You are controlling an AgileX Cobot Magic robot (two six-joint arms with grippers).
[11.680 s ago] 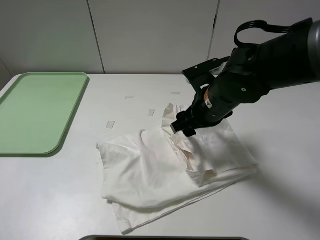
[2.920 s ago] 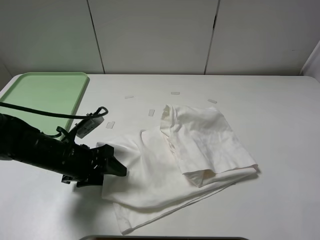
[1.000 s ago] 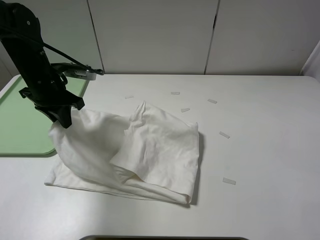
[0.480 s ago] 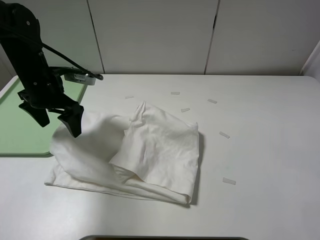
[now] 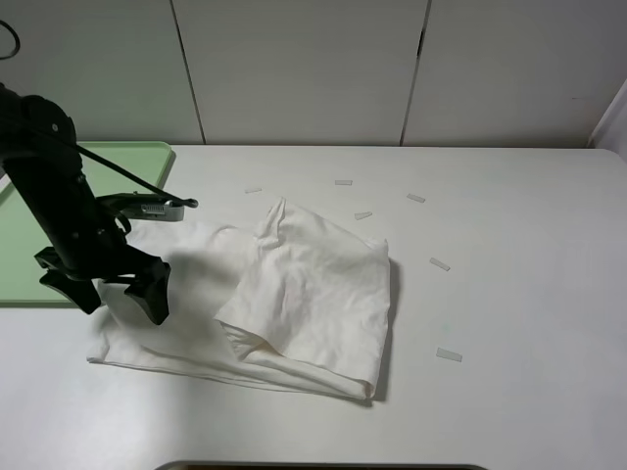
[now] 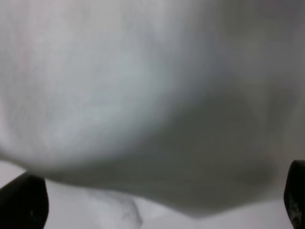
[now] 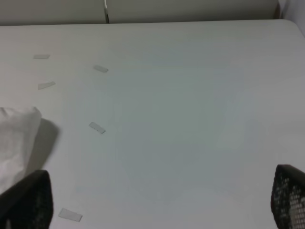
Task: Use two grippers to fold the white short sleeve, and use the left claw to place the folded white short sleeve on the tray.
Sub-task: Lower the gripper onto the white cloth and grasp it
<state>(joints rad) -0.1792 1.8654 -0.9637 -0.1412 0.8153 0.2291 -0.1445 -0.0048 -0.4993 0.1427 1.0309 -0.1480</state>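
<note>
Exterior high: black left claw (image 5: 110,292) spread wide, empty, above the loosely folded white cotton T-shirt (image 5: 304,284); best pinch all layers before lifting.

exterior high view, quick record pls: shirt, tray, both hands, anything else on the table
shirt: white short sleeve, loosely folded, lying on the table, not on the tray
tray: pale green, far left, partly behind the left arm
left hand: open, over the shirt's left edge, gripping nothing
right hand: open, nothing between the fingers, out of the high view
other: small tape strips scattered on the table beyond and right of the shirt
</note>
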